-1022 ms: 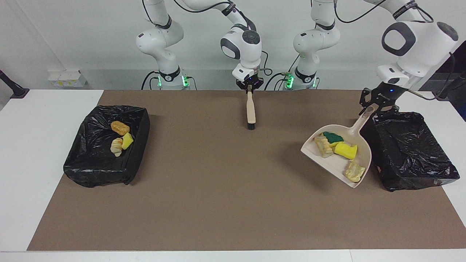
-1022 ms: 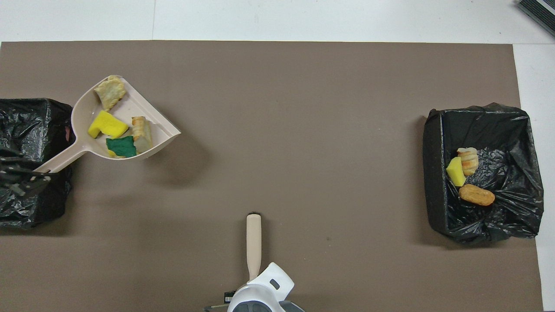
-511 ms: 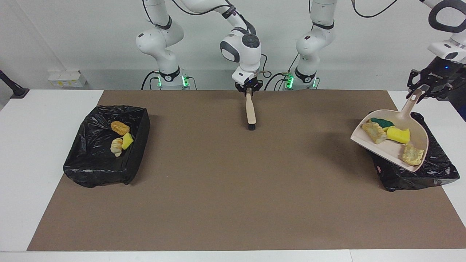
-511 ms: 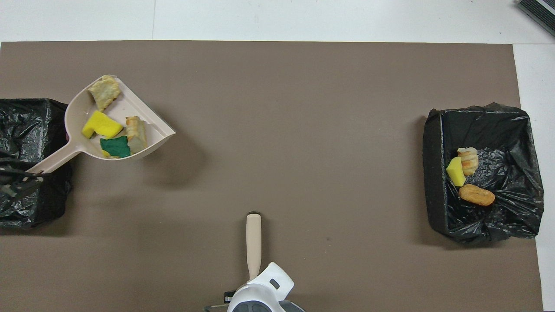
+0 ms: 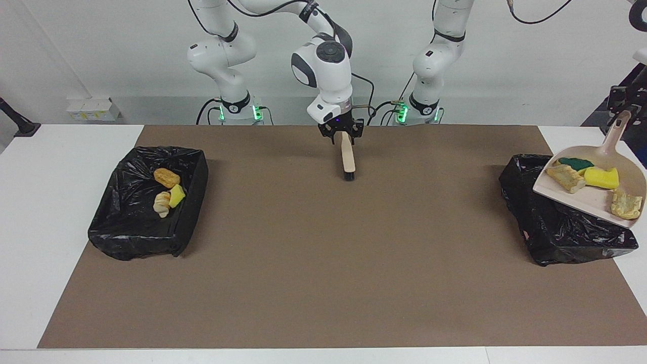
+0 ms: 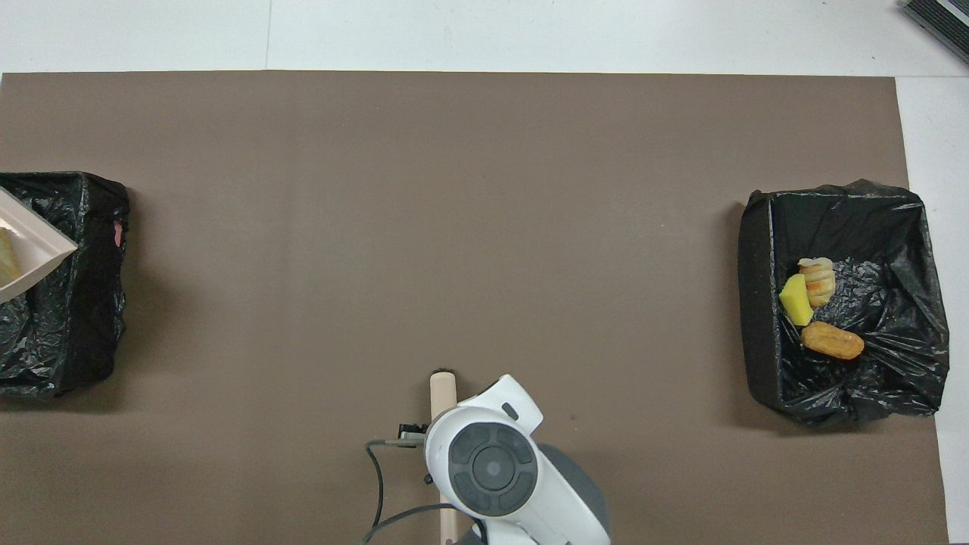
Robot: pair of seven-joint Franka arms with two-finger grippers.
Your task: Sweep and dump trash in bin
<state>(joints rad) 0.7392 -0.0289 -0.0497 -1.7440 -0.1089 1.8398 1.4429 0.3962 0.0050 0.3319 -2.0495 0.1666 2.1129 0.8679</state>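
The left tool (image 5: 620, 112) is clenched on the top end of the dustpan's handle. It holds the dustpan (image 5: 591, 197) up in the air. The handle goes up to the tool, and the wide open lip is at the low end. So the pan's long line runs from the tool down to the lip, and the lip points away from the robots.

Four bits of trash (image 5: 601, 178) sit in the pan: a green-topped sponge, a yellow sponge and two bread-like chunks. They lie side by side, near the back wall and one side of the pan.

Right under the pan is the bin (image 5: 556, 227) at the left arm's end of the bench (image 5: 50, 202). Part of the pan is over the bin's open top, and part pokes out over the bin's edge. I think the pan must tip its lip down more, over the black bag, so the trash slides in and not onto the brown mat (image 5: 323, 283).

The right tool (image 5: 342, 132) is over the bristle end of the brush (image 5: 348, 159). I cannot tell if it grips it. The brush lies on the mat, with its bristles farther from the robots.

The other bin (image 5: 131, 227), at the right arm's end, has three bits in it.
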